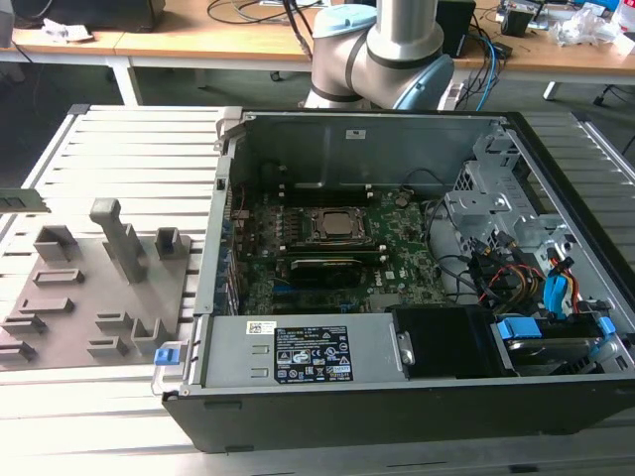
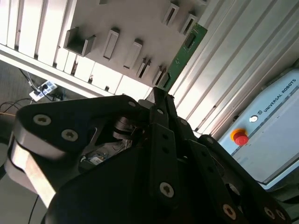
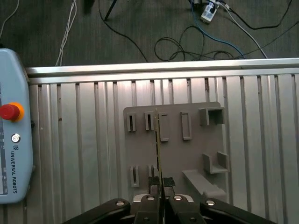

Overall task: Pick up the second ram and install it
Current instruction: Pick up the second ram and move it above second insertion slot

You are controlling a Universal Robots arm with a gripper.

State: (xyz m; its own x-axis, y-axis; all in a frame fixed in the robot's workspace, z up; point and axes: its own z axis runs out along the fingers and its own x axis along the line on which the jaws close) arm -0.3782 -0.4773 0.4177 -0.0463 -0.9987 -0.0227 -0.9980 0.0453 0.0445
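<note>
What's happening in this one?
The arm's black gripper is shut on one end of the second ram, a long narrow green circuit-board stick, holding it over the grey plastic slotted holder tray on the slatted metal table. The open black computer case with its green motherboard sits apart, on the exterior view's right.

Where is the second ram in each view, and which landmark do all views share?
Exterior view: the second ram is a green strip at the exterior view's left edge, near the grey holder tray.
First wrist view: edge-on in the gripper, over the tray.
Second wrist view: slanting out of the gripper.
Shared landmark: the tray.
</note>
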